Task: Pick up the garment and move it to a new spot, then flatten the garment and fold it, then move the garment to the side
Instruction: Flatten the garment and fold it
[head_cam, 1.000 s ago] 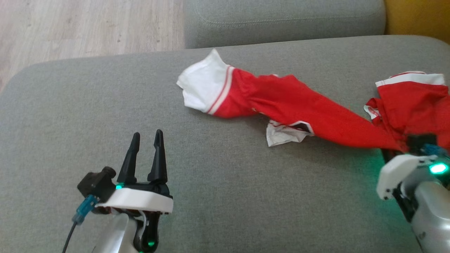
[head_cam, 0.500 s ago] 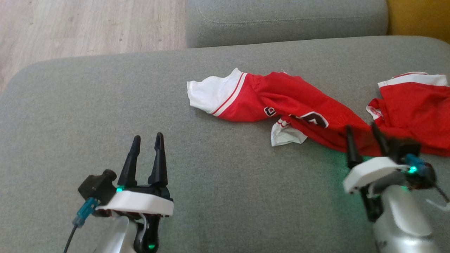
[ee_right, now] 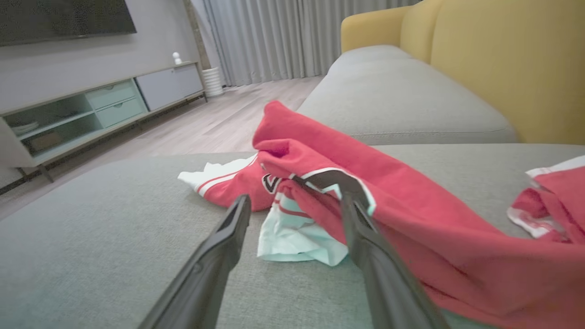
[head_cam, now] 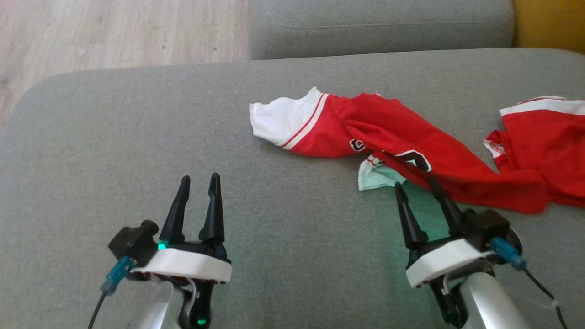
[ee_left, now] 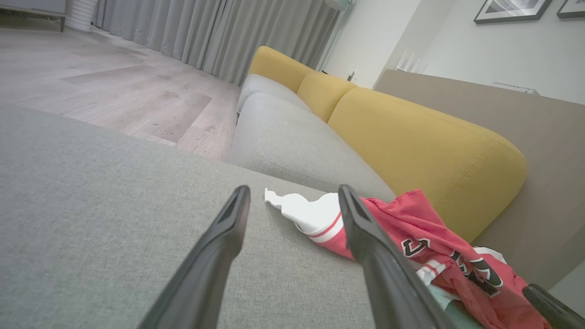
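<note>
Shirt point(head_cam: 411, 146), red with white sleeves, lay crumpled and twisted on the grey sofa seat point(head_cam: 114, 137). It stretched from about the middle of the seat out to the right edge, one white sleeve pointing towards the left edge. The right hand point(head_cam: 416, 183) hovered at the near side of the shirt, fingers apart and gripping nothing, tips just beside a pale fold of cloth. The left hand point(head_cam: 199, 177) sat nearer the front edge, on the left half, fingers likewise apart and empty, well apart from the shirt. Wooden floor point(head_cam: 114, 32) showed beyond the far edge.
</note>
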